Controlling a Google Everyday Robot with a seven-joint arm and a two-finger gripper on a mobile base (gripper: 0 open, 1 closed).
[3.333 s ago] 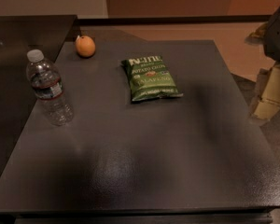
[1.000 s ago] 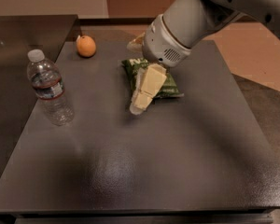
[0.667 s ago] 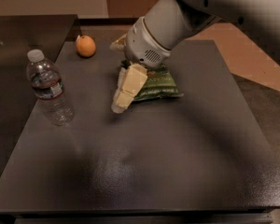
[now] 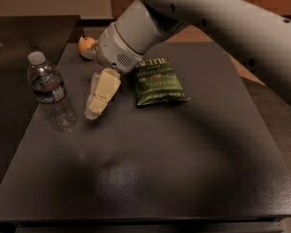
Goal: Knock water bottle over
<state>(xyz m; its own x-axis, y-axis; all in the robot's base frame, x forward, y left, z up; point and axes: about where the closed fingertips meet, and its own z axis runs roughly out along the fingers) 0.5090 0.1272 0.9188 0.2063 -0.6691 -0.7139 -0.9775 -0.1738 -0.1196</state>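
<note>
Water bottle (image 4: 51, 95): we saw it standing upright near the left edge of the table (image 4: 165, 174), white cap on top.
Tool (image 4: 93, 111): it pointed down at the table just right of the bottle, near it but not touching; we could not tell whether it was wide or narrow.
Arm (image 4: 218, 18): it reached in from the upper right.
Chip bag (image 4: 159, 81): green, lying flat just right of the tool.
Orange (image 4: 86, 46): at the far edge, partly hidden behind the wrist.
</note>
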